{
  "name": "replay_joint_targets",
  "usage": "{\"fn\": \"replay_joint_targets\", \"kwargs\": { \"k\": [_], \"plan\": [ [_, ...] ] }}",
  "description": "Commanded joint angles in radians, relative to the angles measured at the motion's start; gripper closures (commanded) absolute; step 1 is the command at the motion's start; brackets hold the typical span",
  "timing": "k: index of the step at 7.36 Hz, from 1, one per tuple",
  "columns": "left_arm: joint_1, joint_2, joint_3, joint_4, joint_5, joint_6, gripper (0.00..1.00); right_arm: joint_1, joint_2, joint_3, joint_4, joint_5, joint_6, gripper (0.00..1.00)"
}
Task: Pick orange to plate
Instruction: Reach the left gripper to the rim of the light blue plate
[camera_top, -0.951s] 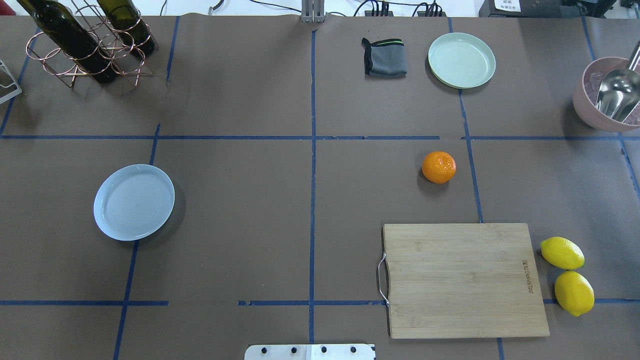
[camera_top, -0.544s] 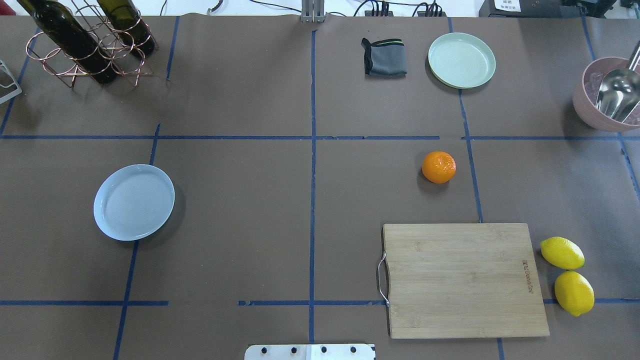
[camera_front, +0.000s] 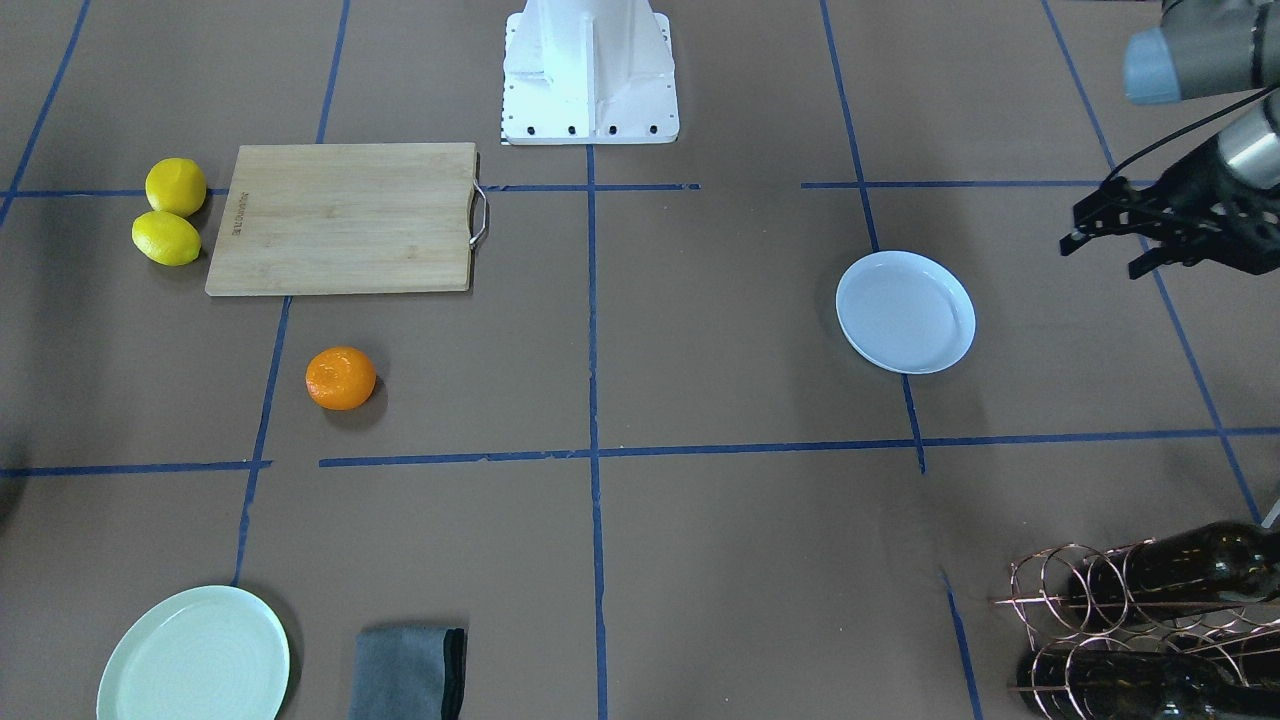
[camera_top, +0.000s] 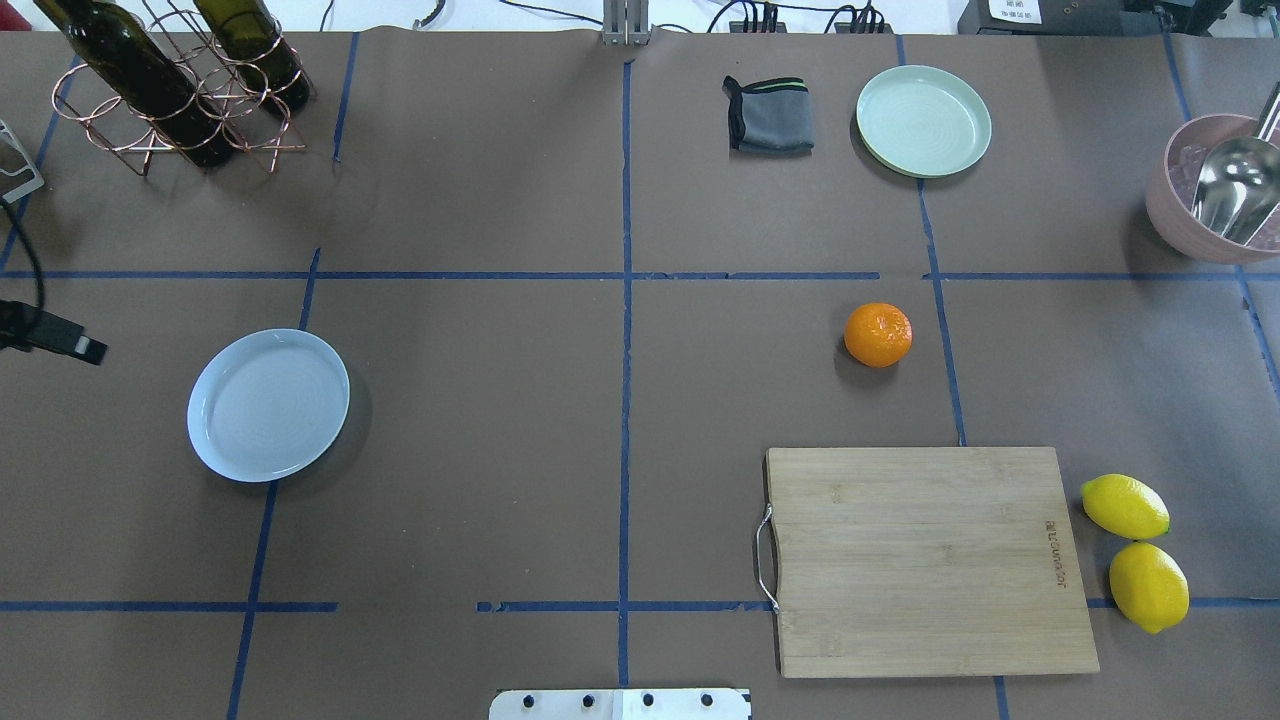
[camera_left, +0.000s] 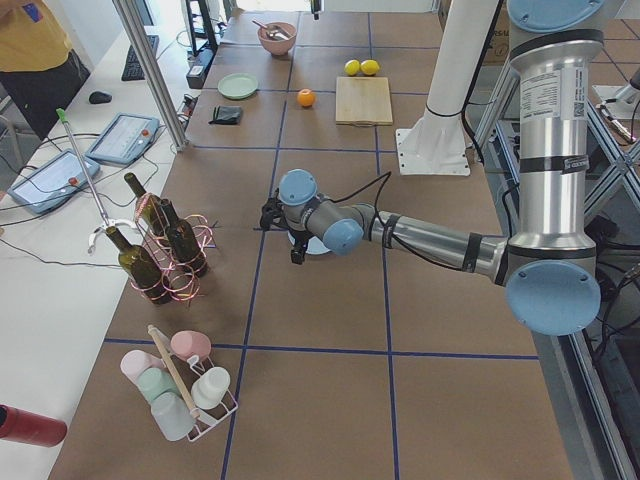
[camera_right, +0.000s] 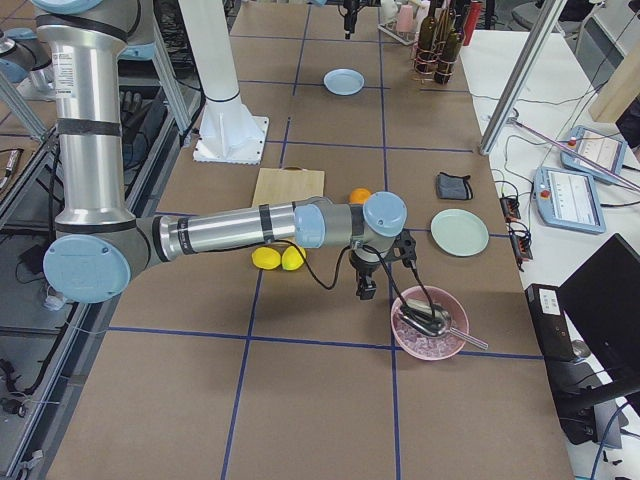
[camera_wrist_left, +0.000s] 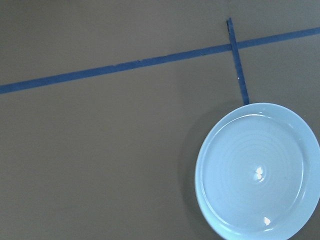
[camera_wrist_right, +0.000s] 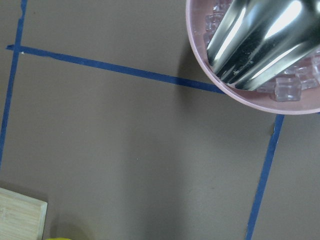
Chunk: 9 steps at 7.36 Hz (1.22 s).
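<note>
Spread wide and empty at the left pincer (camera_front: 1100, 258), hanging above the worktop (camera_front: 700, 330) near the plate (camera_front: 905, 312), on its outer side, with the wrist camera looking down on the bare dish. Spread wide at the right pincer (camera_right: 366, 285), poised near the pink bowl (camera_right: 430, 322) and its metal scoop. Further out: the orange (camera_top: 878, 335), alone on the worktop in the right half, apart from the cutting board (camera_top: 930, 560) and well apart from the plate; two lemons (camera_top: 1125, 505) just beside the board's outer edge.

Probably best to begin with the nearer right arm. Come down from straight above, centred on the fruit, fingers wider than its girth. Close gently at the widest band, since the round skin seems likely to roll or slip. Lift clear before travelling. Carry across to the plate, or pass to the left side if reach falls short. Lower into the middle of the dish and release only once resting, to avoid rolling over the rim.
</note>
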Motion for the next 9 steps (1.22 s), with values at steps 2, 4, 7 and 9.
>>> {"fn": "replay_joint_targets", "kwargs": {
  "k": [2, 4, 7, 9],
  "plan": [
    [0.201, -0.032, 0.1, -0.115, 0.19, -0.293, 0.03, -0.012, 0.0, 0.001, -0.001, 0.01, 0.0, 0.0],
    [0.201, -0.033, 0.139, -0.115, 0.206, -0.301, 0.15, -0.012, 0.0, 0.001, -0.002, 0.01, 0.002, 0.0],
    [0.209, -0.06, 0.191, -0.121, 0.195, -0.303, 0.18, -0.012, 0.0, 0.004, -0.001, 0.012, 0.0, 0.0],
    [0.21, -0.091, 0.2, -0.118, 0.189, -0.306, 0.32, -0.011, 0.0, 0.01, -0.002, 0.012, 0.0, 0.0]
  ]
}}
